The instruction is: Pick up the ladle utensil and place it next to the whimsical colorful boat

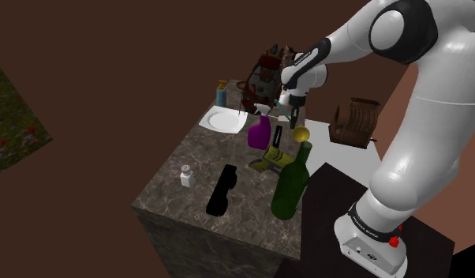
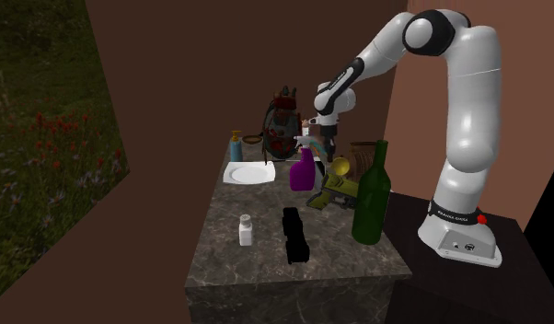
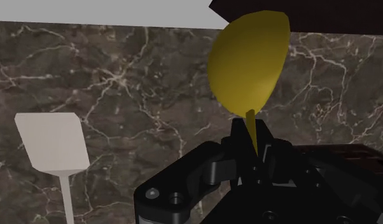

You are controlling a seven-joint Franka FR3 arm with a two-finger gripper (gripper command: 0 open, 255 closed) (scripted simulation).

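Note:
My black gripper (image 1: 293, 120) is shut on the thin handle of a yellow ladle (image 1: 300, 134) and holds it in the air above the marble counter (image 1: 196, 207). In the wrist view the ladle's bowl (image 3: 247, 60) sticks out beyond the gripper (image 3: 250, 132), with the handle clasped between the fingers. The second exterior view has the gripper (image 2: 328, 144) with the ladle (image 2: 340, 167) beside a purple spray bottle (image 2: 304, 168). The colourful boat (image 1: 265, 69) (image 2: 282, 120) stands at the counter's far end, a little past the gripper.
On the counter stand a white plate (image 1: 224, 121), a blue bottle (image 1: 221, 95), an olive object (image 1: 275, 155), a tall green bottle (image 1: 291, 183), a white shaker (image 1: 185, 176) and a black object (image 1: 222, 191). A wooden rack (image 1: 354, 122) sits beyond the counter's edge.

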